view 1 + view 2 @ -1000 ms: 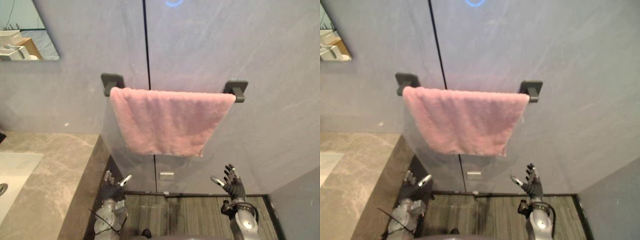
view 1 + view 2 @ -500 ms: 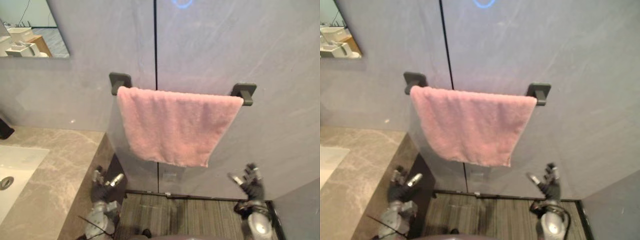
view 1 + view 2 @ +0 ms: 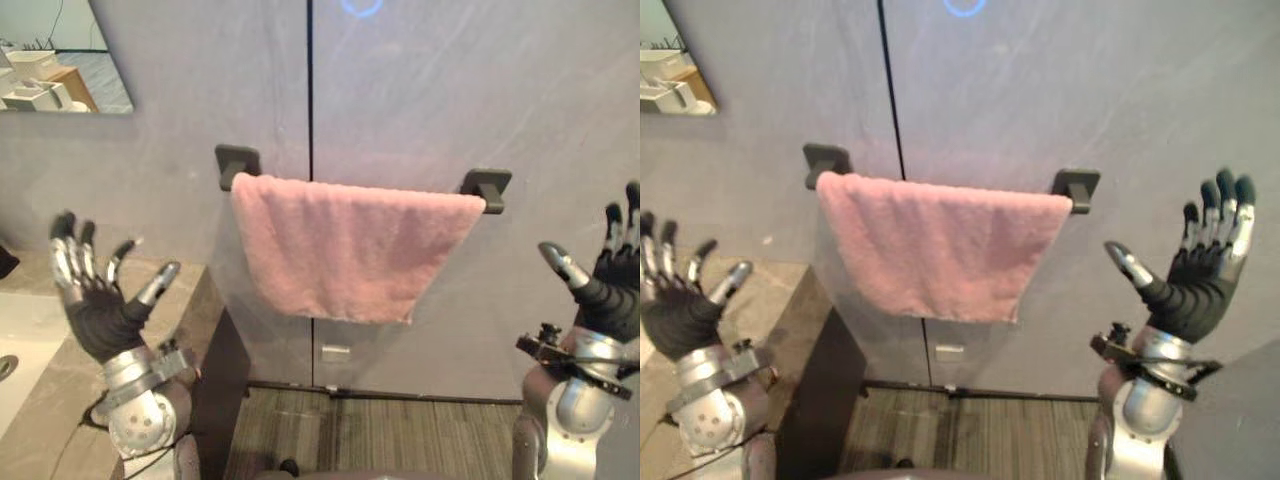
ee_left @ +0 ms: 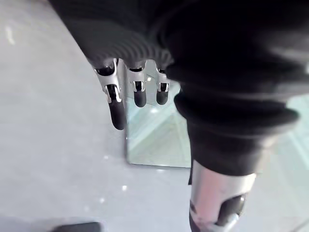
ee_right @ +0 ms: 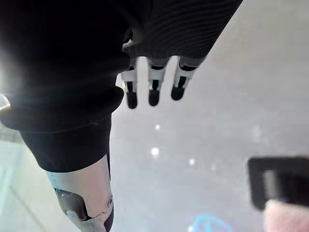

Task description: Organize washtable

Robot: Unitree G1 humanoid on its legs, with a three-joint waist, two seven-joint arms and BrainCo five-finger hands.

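Towel (image 3: pixel 355 250) is hanging draped over the wall rail (image 3: pixel 486 186), touching neither hand. Left hand (image 3: pixel 95 315) is hovering upright over the counter (image 3: pixel 50 410) edge, fingers spread, gripping nothing. Right hand (image 3: pixel 1195 290) is hovering likewise off the towel's right side, fingers straight, empty.

One pink towel (image 3: pixel 355 250), two dark brackets (image 3: pixel 237 163), one mirror (image 3: pixel 60 60), one countertop (image 3: pixel 50 400).
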